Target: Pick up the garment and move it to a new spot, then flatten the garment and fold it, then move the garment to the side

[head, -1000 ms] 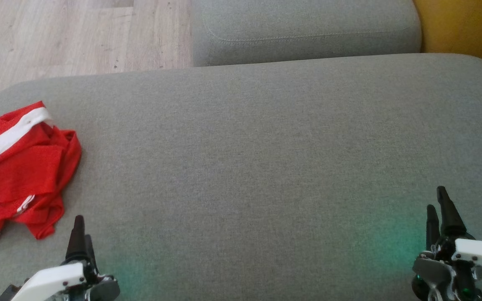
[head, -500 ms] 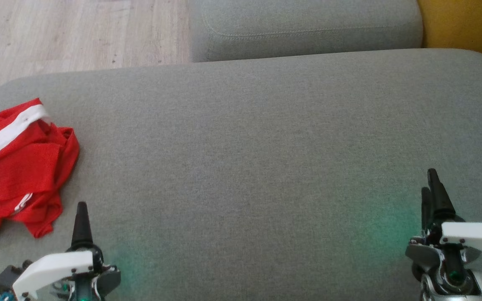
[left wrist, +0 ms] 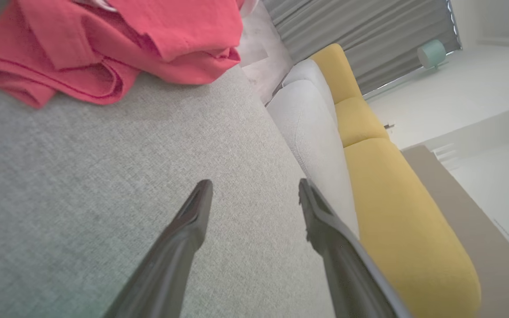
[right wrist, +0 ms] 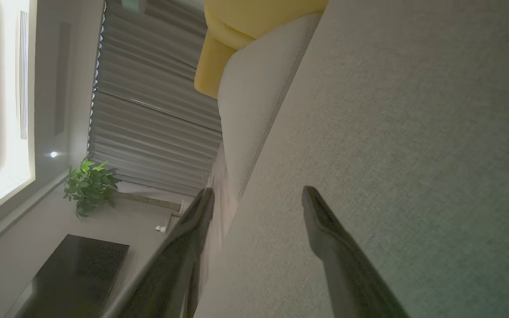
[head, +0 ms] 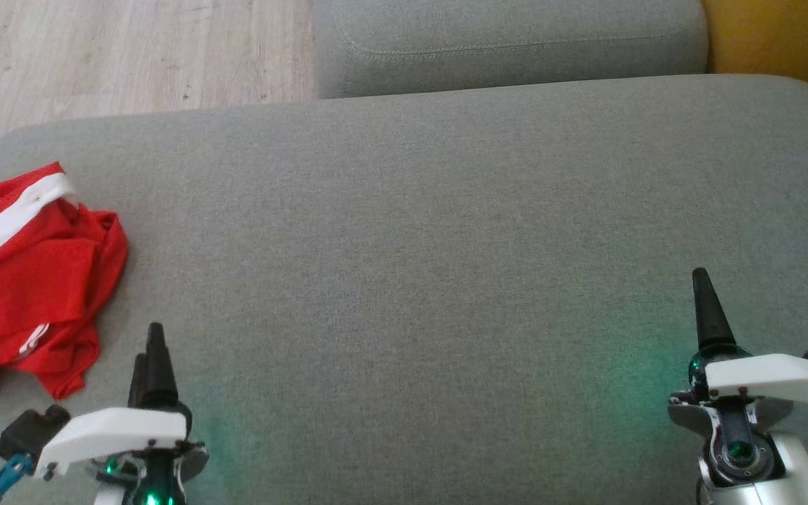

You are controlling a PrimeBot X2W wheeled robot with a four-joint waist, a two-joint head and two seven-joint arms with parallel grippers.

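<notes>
Reaching for the crumpled red garment [head: 29, 280], which lies at the left edge of the frame on the grey cushion [head: 411, 231], looks like the step in hand. The left tool [head: 148, 347] hangs near its lower right corner, jaws wide and empty; the right tool [right wrist: 256, 191], equally wide, sits at lower right. Best to pinch a thick fold, not one loose layer.

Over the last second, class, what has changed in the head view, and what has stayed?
The left pincer and the right pincer both moved forward, farther out over the grey cushion, jaws open, holding nothing. The red garment stayed crumpled at the cushion's left end, untouched.
</notes>
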